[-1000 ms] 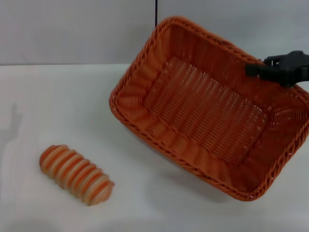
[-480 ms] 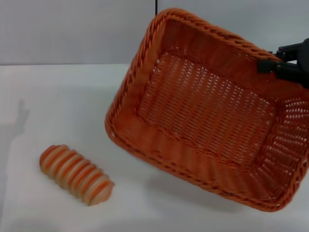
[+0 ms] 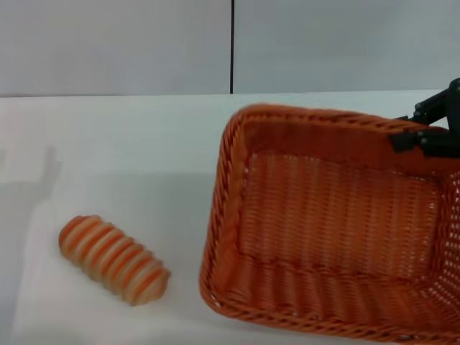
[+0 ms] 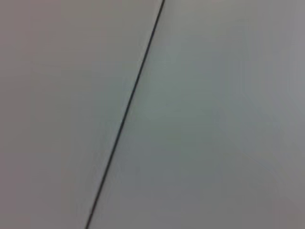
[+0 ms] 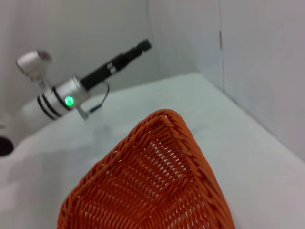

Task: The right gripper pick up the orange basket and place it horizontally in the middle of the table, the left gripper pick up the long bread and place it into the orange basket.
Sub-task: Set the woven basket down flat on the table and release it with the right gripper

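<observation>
The orange basket (image 3: pixel 330 223) is held in the air over the right side of the table (image 3: pixel 122 151), open side up and nearly level. My right gripper (image 3: pixel 422 134) is shut on its far right rim. The right wrist view shows a corner of the orange basket (image 5: pixel 157 191). The long bread (image 3: pixel 113 260) lies on the table at the front left, apart from the basket. My left gripper (image 5: pixel 139 46) appears only in the right wrist view, held in the air on its silver arm far from both.
A grey wall with a dark vertical seam (image 3: pixel 232 47) stands behind the table. The left wrist view shows only that wall and seam (image 4: pixel 128 109). Bare tabletop lies between the bread and the basket.
The basket has swung from a steep tilt in the air to nearly level and shifted right. The right gripper stayed shut on the rim. The bread has not moved.
</observation>
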{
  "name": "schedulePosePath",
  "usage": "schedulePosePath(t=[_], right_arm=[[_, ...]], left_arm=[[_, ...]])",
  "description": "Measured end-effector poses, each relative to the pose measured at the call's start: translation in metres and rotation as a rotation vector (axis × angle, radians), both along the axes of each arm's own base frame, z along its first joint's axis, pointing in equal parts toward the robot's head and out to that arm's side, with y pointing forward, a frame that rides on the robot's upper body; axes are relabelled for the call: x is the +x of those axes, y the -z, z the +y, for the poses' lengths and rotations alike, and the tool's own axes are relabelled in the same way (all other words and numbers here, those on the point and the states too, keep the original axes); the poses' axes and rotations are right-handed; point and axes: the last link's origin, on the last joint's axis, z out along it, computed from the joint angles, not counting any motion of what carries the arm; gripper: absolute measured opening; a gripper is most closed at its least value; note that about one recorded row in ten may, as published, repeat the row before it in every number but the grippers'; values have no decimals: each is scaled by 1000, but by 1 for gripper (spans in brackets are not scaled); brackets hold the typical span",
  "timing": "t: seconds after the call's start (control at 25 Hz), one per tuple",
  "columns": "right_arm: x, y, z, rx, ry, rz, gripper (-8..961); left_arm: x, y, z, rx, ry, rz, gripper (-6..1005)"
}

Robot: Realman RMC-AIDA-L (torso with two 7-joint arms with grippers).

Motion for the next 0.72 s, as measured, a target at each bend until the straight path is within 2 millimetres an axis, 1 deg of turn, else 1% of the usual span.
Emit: schedulePosePath(t=[0.16,0.2,0.24,0.28,0.36,0.4,0.44,0.52,0.56,0.6,0.72], right_arm=[[-8,2,7,-9,-41,-35,159],[-15,10,10,-35,-73,-62,159],[-15,10,10,-35,-73,-62,159],[-18,15,10,-53,-85,-74,159],[-23,27,10,-92,-108,-111,159],[-28,39,11,-115,-128,-143,158],[-28,39,11,-115,-128,-143,158],[-35,51,12,-136,-170,-174,158],[-35,51,12,-136,-170,-174,158],[-41,56,14,-138,-195,-182,158],[-46,60,17,-127,-216,-184,159]], left_arm=[[5,6,1,-29,23,1,860],[5,6,1,-35,27,3,860],[6,7,1,-38,30,4,859],[6,7,1,-42,33,4,859],[6,8,1,-47,36,3,859],[7,9,1,-53,40,5,858],[7,9,1,-53,40,5,858],[7,10,0,-61,43,6,858],[7,10,0,-61,43,6,858],[6,10,-2,-62,40,6,857],[6,10,-3,-62,37,6,857]])
